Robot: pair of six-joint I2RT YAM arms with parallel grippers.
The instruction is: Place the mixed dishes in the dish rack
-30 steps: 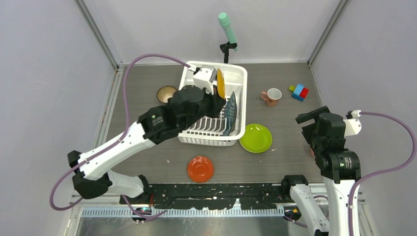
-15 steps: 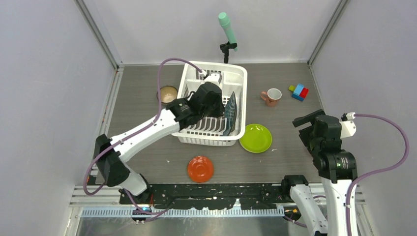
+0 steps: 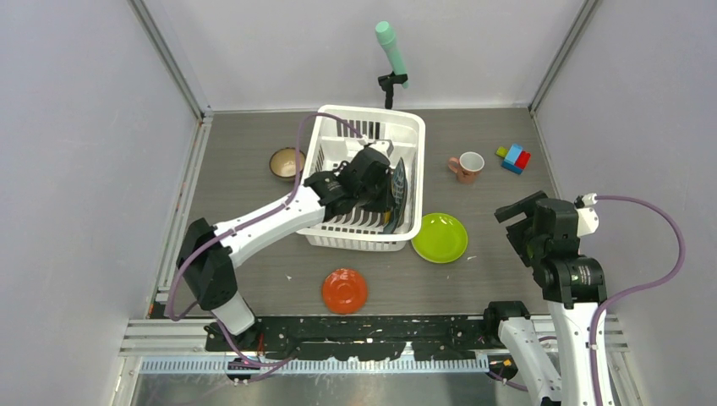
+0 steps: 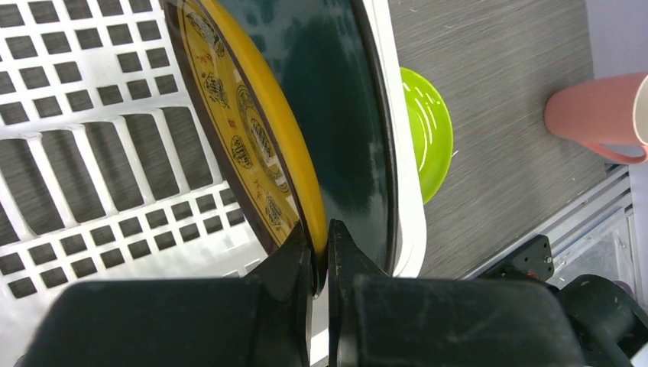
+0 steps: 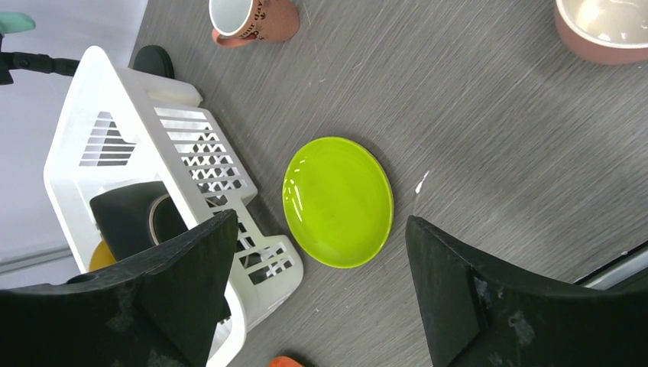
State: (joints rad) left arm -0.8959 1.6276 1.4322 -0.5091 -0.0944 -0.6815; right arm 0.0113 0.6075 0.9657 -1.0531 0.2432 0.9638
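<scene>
Plates (image 4: 344, 115) standing in dish rack (image 3: 359, 241), bowl (image 3: 287, 161) left of it, mug (image 3: 467, 166) right, dish (image 3: 345, 290) in front.

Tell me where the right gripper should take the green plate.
Probably the rim on the side away from the rack. The green plate lies flat on the table, so only the raised edge offers a pinch; the right gripper, open, has free approach there.

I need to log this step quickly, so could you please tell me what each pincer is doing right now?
Left pincer: closed on the rim of the yellow patterned plate, in the dish rack.
Right pincer: open, holding nothing.
</scene>
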